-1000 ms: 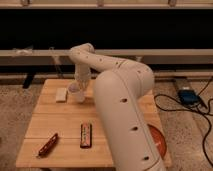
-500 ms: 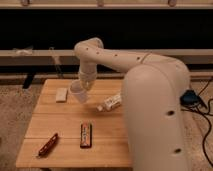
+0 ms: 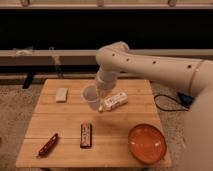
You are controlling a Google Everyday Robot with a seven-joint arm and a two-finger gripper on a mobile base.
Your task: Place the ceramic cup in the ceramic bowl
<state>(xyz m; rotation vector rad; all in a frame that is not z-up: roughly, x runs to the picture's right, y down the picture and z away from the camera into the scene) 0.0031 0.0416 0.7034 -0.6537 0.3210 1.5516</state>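
Camera view: gripper [image 3: 101, 89] over mid-tabletop [image 3: 115, 131], fingers clamped on the ceramic cup [image 3: 91, 98], which is tilted just beside a white bottle [image 3: 114, 101]; the bottle's label is unreadable. The ceramic bowl [image 3: 146, 143] sits front right, well apart.

No text is showing clearly enough to read. The bottle [image 3: 114, 101] is carrying a label and the dark packet [image 3: 86, 135] is showing some print, but no letters are coming out on either. The gripper [image 3: 100, 91], gripping the cup [image 3: 91, 98] above the table [image 3: 60, 120], is bearing no readable mark.
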